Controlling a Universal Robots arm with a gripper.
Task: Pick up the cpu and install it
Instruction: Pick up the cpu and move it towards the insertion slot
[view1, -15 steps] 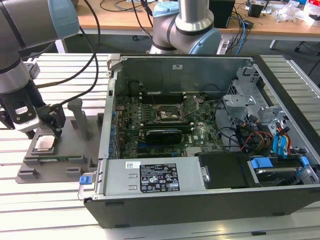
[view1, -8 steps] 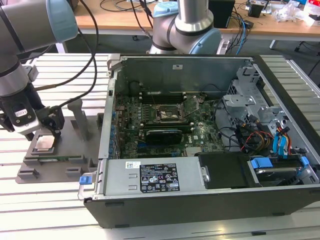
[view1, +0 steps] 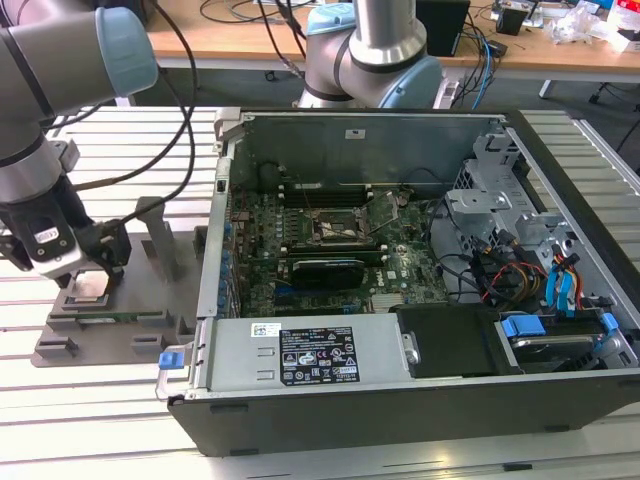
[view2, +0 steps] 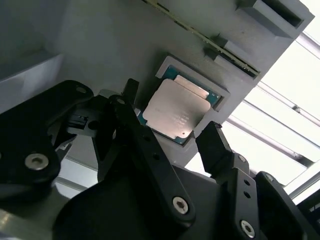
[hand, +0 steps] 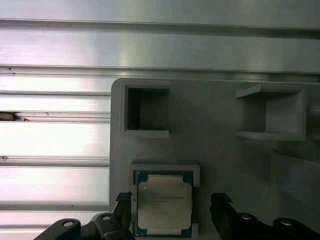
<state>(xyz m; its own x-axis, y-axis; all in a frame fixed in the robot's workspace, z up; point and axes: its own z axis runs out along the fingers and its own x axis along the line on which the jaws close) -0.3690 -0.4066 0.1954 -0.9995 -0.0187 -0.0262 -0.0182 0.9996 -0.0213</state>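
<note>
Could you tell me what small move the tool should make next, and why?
Probably ease straight down a little: the open tool straddles the cpu, which lies flat in the grey fixture, with a gap at each finger and no contact apparent.

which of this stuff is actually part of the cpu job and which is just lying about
Part of the job: cpu in its grey fixture pocket; gripper, jaws open astride it; motherboard socket in the computer case.
Just lying about: power supply; drive cables; empty fixture pockets; desk clutter.
</note>
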